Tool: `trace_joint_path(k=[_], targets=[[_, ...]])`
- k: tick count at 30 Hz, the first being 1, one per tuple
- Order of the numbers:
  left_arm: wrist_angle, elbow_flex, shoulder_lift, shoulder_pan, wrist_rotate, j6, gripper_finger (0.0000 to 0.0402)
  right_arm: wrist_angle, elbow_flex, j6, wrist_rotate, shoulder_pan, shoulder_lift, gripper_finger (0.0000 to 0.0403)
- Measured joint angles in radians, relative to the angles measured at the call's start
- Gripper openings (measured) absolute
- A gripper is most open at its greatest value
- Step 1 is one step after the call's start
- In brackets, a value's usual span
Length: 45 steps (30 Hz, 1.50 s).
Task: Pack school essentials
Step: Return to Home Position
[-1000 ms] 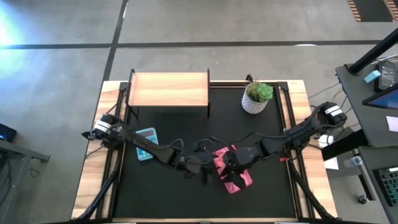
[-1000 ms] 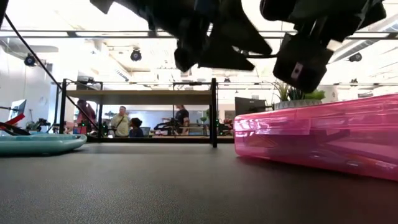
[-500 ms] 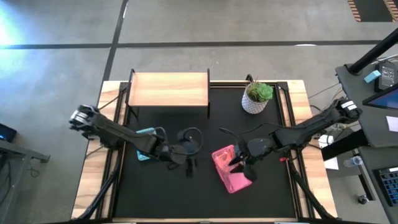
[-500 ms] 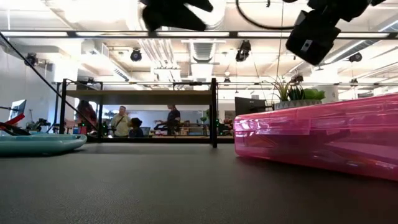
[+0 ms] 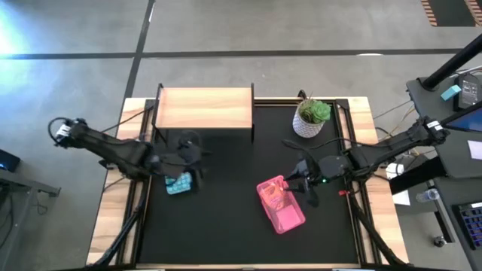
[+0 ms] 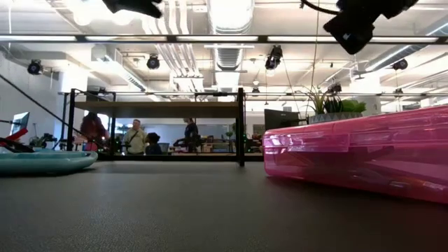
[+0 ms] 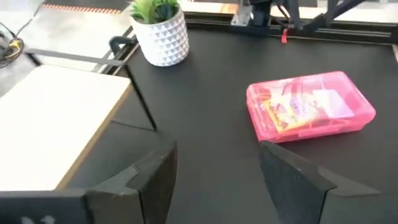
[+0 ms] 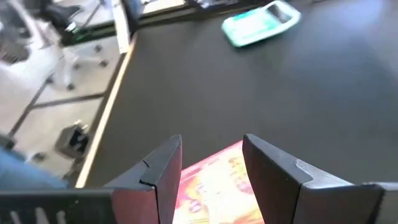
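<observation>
Black tabletop [image 5: 226, 218]: closed pink case [image 5: 282, 205] lies diag., just beside right gripper [image 8: 211, 146], fingers spread, empty; left gripper [image 7: 217, 155] well apart, spread too.

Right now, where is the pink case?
In the high view the pink case lies closed on the right half of the table, beside the right gripper, with the plant farther back.

High view looks straight down on the whole tabletop [image 5: 226, 226]; low view sits at its surface, close beside the pink case [image 6: 364, 150], which both wrist views share
</observation>
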Motion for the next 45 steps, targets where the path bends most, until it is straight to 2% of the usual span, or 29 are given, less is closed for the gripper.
trace_joint_path(k=[2, 8, 11, 19, 26, 29, 34, 37, 45], targets=[[-0.004, -0.038, -0.070, 0.000, -0.002, 0.000, 0.0210, 0.001, -0.023, 0.001, 0.035, -0.001, -0.029, 0.0162], [0.003, -0.166, -0.261, 0.000, -0.024, -0.003, 0.0210, 0.006, -0.097, 0.057, 0.050, -0.015, -0.099, 0.0162], [0.007, -0.229, -0.346, 0.000, -0.025, -0.003, 0.0210, 0.008, -0.144, 0.094, 0.099, -0.017, -0.134, 0.0162], [0.061, -0.415, -0.547, 0.000, -0.025, -0.004, 0.0210, 0.163, -0.302, 0.189, 0.170, -0.017, -0.212, 0.0162], [0.229, -0.599, -0.665, 0.000, -0.026, -0.004, 0.0210, 0.402, -0.441, 0.245, 0.173, -0.017, -0.223, 0.0162], [0.287, -0.658, -0.709, 0.000, -0.028, -0.004, 0.0210, 0.472, -0.485, 0.262, 0.215, -0.017, -0.223, 0.0162], [0.334, -0.746, -0.774, 0.000, -0.079, -0.004, 0.0210, 0.501, -0.533, 0.263, 0.321, -0.017, -0.224, 0.0162], [0.350, -0.793, -0.815, 0.000, -0.112, -0.005, 0.0210, 0.503, -0.548, 0.263, 0.328, -0.017, -0.224, 0.0162], [0.412, -0.923, -0.928, 0.000, -0.111, -0.013, 0.0210, 0.544, -0.591, 0.263, 0.328, -0.017, -0.224, 0.0152]])
